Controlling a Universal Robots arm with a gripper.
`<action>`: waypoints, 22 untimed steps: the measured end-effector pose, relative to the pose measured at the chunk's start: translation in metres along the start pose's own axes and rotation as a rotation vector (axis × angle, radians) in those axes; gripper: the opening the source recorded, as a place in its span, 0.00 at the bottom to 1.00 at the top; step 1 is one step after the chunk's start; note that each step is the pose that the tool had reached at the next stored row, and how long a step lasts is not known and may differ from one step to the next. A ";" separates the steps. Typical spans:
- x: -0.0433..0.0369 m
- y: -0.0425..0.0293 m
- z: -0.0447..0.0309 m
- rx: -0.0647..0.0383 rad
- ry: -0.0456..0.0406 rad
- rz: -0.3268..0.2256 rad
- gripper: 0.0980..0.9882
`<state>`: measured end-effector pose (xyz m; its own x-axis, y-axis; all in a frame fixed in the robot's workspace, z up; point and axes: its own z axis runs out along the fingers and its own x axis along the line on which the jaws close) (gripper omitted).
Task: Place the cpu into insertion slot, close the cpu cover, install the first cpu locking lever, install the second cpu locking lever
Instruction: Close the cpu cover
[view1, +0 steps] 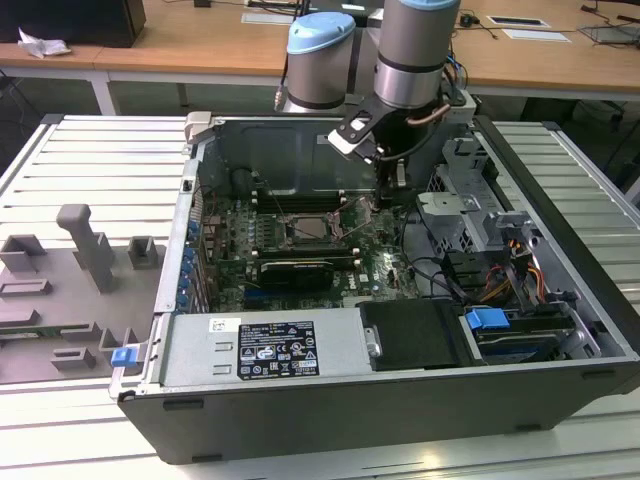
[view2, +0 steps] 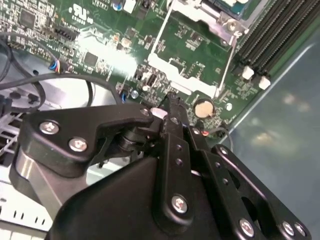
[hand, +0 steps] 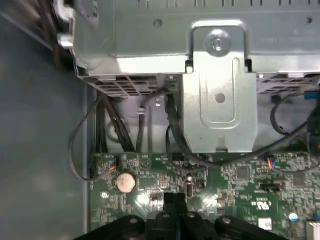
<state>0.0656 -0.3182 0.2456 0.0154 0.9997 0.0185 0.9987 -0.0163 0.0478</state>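
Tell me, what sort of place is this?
Probably a robotics lab or test workshop: a robot arm reaches into an open computer case on a slatted metal table, with wooden office desks behind.

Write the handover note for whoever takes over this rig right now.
Gripper: shut, nothing visible in its grip, low over the green circuit board, near the round silvery coin cell.
Small square dark insertion slot: at the exterior view's left of the gripper, apart from it.
Done: nothing confirmable; what sits in the slot is too unclear to tell.
Left: cpu seating, cover and both levers all need checking.
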 end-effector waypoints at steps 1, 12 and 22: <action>-0.0008 -0.0001 0.0014 0.000 0.0001 0.000 0.01; -0.0013 -0.0090 0.0030 0.000 0.0000 0.000 0.01; -0.0014 -0.0153 0.0027 0.000 0.0001 0.000 0.01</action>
<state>0.0504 -0.3192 0.2421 0.0154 0.9997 0.0187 0.9987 -0.0163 0.0477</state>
